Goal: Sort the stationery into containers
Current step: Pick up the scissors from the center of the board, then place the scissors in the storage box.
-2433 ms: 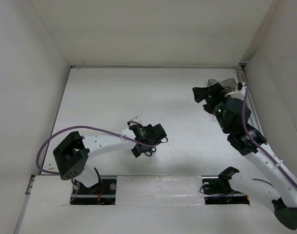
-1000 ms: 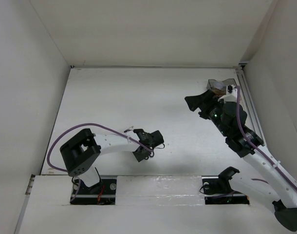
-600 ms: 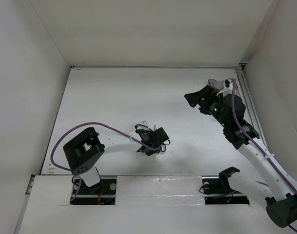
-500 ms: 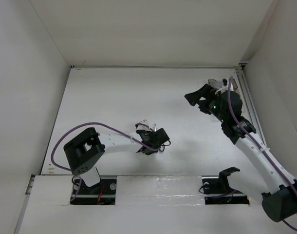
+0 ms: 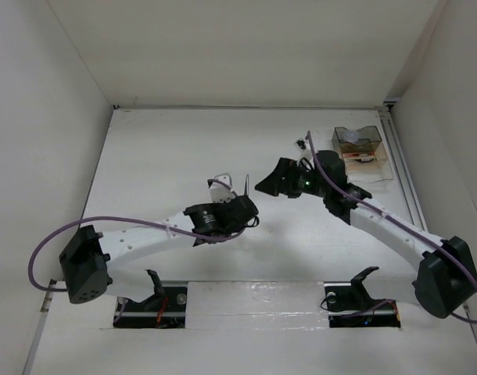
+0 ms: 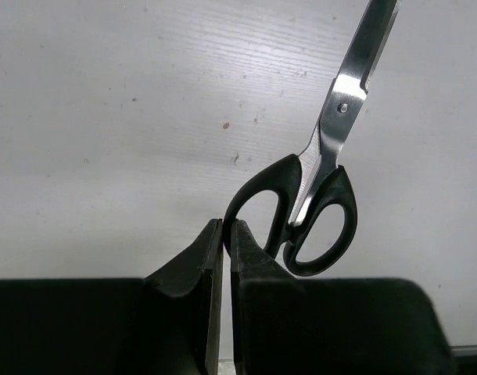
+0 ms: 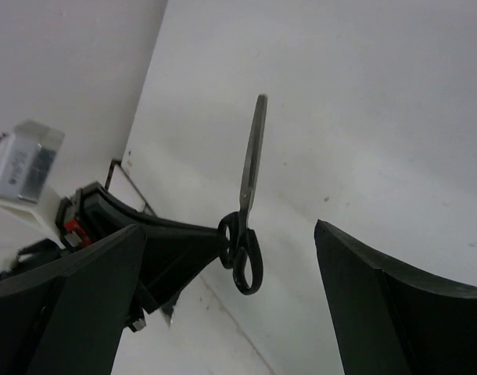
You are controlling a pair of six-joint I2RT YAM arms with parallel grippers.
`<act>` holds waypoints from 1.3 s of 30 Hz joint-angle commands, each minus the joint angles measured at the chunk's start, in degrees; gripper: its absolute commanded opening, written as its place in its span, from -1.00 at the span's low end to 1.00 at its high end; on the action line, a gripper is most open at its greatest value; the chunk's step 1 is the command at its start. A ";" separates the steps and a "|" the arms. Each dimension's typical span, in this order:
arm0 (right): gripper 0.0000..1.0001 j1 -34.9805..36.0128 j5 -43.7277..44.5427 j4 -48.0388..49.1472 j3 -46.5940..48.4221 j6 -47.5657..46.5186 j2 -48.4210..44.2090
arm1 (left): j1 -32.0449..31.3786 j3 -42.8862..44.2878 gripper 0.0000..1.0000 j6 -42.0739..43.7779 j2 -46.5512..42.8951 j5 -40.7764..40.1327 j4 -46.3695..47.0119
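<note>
The black-handled silver scissors (image 6: 326, 176) hang from my left gripper (image 6: 225, 226), which is shut on one handle loop; the blades point away from it. From above, the left gripper (image 5: 240, 208) is mid-table with the scissors' blade (image 5: 245, 186) sticking out behind it. My right gripper (image 5: 274, 181) stands open just right of the scissors. In its wrist view the scissors (image 7: 252, 168) lie between its wide-apart fingers (image 7: 74, 289). The smoky-brown container (image 5: 371, 131) sits at the far right with a pale roll (image 5: 352, 138) and a red-and-white item (image 5: 362, 158) inside.
A small wrist camera sits on a white mount behind the right gripper, part of the arm. White walls enclose the table on the left, back and right. The arm bases and their mounting slots (image 5: 362, 301) line the near edge.
The left gripper shut on the scissors' handle and carried them up and toward the middle. The right arm swung left from the container to face the scissors, still open.
</note>
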 commanded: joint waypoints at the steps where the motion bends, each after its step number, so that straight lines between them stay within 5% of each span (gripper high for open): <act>1: 0.90 4.21 -4.01 8.89 -0.53 -2.52 1.43 | -0.04 2.38 -1.00 5.71 -4.41 -2.09 -1.29; 10: 0.66 9.41 -7.87 18.11 -0.53 0.19 8.98 | -0.04 3.00 -1.00 8.35 -11.44 -0.94 -0.24; 17: 0.21 9.41 -14.03 32.00 -3.70 5.65 10.49 | -0.04 3.00 -1.00 8.88 -12.06 0.11 -0.24; 20: -0.38 9.41 -14.03 33.24 -3.70 6.97 11.01 | -0.04 3.00 -1.00 9.41 -11.54 0.64 0.81; 22: -1.00 9.41 -12.20 33.24 -3.70 7.49 10.49 | -0.04 3.00 -1.00 9.41 -11.54 0.64 1.51; 27: -1.00 9.41 -9.20 28.77 -2.48 6.36 9.34 | -0.04 2.38 -0.99 9.41 -10.83 0.11 2.31; 29: -1.00 9.41 -7.45 25.53 -1.68 5.56 9.34 | -0.04 3.00 -0.67 9.41 -9.70 -0.94 2.31; 30: -1.00 9.41 -7.43 24.64 -0.89 4.96 9.34 | -0.04 3.61 -0.04 9.41 -9.69 -0.94 2.31; 31: -1.00 9.41 -6.56 23.93 -0.88 4.95 9.34 | -0.04 4.22 0.25 9.41 -9.69 -0.94 2.31; 33: -1.00 9.41 -5.42 22.70 -0.36 4.42 9.34 | -0.04 4.75 0.41 10.10 -9.69 -0.94 2.31; 36: -1.00 9.41 -1.22 19.81 0.25 4.42 8.82 | 1.01 6.15 0.99 10.11 -9.69 -0.94 1.70; 39: -1.00 7.40 3.36 15.59 1.58 4.42 8.21 | 1.02 7.47 1.00 10.11 -11.09 -2.78 -0.67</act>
